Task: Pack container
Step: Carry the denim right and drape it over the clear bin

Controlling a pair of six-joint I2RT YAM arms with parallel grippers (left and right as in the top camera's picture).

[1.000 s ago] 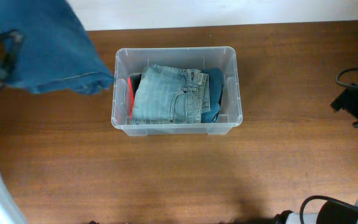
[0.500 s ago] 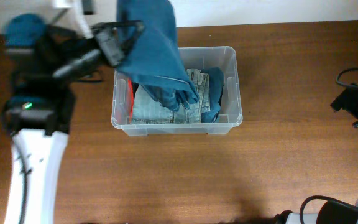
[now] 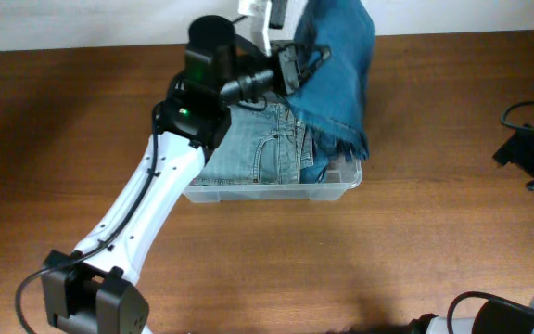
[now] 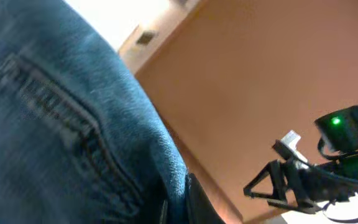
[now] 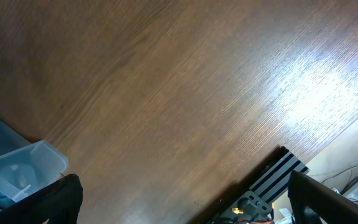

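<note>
**Dark denim hung over a part-filled bin**

Spans the whole overhead view: brown wood-grain table (image 3: pixel 434 232), smooth, with a bright glare patch in the right wrist view. Stands on it near the far edge, about mid-width: large clear rectangular plastic container (image 3: pixel 276 193) with a rounded rim. Holds a folded pair of pale, faded blue jeans (image 3: pixel 258 158), seams and pocket facing up, over a darker teal cloth (image 3: pixel 317 173) that shows at the right end. Crosses the container's left end and hides it: white-shelled left arm (image 3: pixel 146 204) with black joints. Hangs over the container's far right corner and covers that rim: dark blue denim garment (image 3: pixel 341 74), limp, ragged along the lower hem. Fills the left third or so of the left wrist view too, stitched seam plain, the rest blurred. Pinches that denim near its upper edge: left gripper (image 3: pixel 297 57), fingers pressed together on the cloth. Hovers over bare table well to the right of the container, with only a clear corner in its own view: right gripper (image 5: pixel 182 180), black fingers (image 5: pixel 61 199) spread wide, nothing between them.
</note>
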